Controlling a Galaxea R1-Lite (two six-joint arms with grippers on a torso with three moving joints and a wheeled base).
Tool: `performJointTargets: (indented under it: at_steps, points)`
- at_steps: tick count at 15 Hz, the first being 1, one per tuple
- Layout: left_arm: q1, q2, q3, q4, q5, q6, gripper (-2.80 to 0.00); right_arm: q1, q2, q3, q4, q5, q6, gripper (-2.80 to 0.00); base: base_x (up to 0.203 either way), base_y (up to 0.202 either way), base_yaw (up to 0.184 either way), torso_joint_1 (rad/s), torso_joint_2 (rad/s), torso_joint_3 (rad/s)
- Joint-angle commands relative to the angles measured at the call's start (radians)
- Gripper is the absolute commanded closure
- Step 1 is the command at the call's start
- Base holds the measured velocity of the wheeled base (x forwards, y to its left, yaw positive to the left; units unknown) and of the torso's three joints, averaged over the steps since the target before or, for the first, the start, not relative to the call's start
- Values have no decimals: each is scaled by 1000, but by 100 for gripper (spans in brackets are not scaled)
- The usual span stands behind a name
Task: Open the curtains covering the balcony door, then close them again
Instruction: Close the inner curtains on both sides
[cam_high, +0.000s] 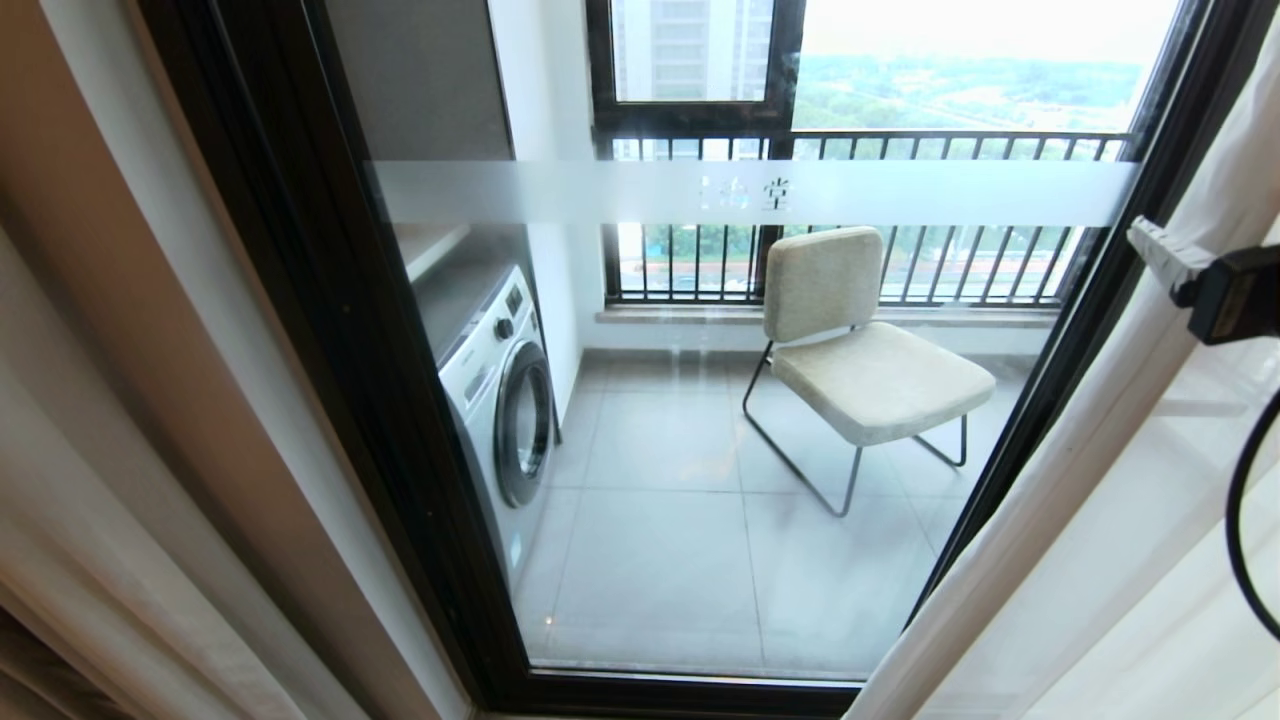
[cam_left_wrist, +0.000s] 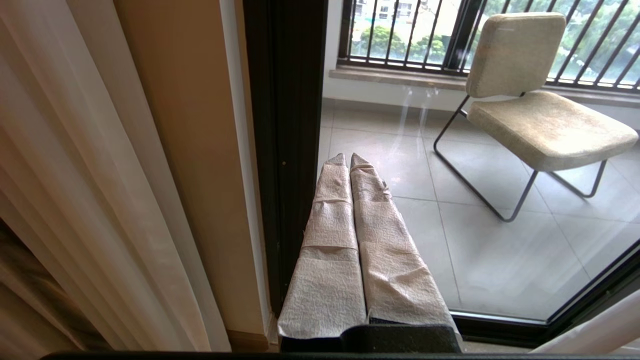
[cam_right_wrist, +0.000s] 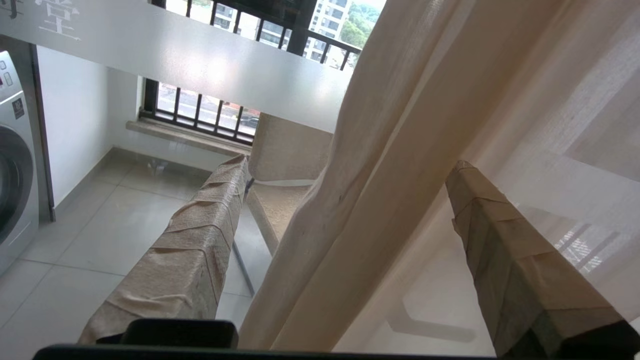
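Daylight enters through the balcony door (cam_high: 700, 420) from a pale, overexposed sky at the head view's upper right; interior is dimmer. Frosted band (cam_high: 750, 192) glows white, with faint haze on the glass. Floor tiles (cam_high: 660, 540) show a soft sheen; chair (cam_high: 860, 360) casts only a weak shadow. Curtains (cam_high: 1090, 520) are backlit, the sheer layer translucent in the right wrist view. Head view bows the door frame toward the edges. Focus is sharp overall; the fabric nearest the lens at the left edge is soft.

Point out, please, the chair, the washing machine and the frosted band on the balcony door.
chair (cam_high: 880, 380): head view, seat cushion.
washing machine (cam_high: 522, 420): head view, round door.
frosted band (cam_high: 600, 192): head view, plain stretch.
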Motion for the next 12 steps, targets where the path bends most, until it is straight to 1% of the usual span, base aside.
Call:
performJointTargets:
  at_steps: [1,7,8,10,12]
  points:
    - [0,1,0,0,1,-1,0,1,-120,92,-3,1,-3,-280,0,0,0,0,0,0]
    - [0,1,0,0,1,-1,0,0,-378,353,16,3,-5,-280,0,0,0,0,0,0]
    - [1,1,0,0,1,-1,0,-1,-409,380,20,3,-5,-280,0,0,0,0,0,0]
    - [0,0,0,0,1,-1,0,-1,-437,392,59,2,-6,-280,0,0,0,0,0,0]
    - [1,0,0,0,1,-1,0,-1,-440,404,61,2,-7,-280,0,0,0,0,0,0]
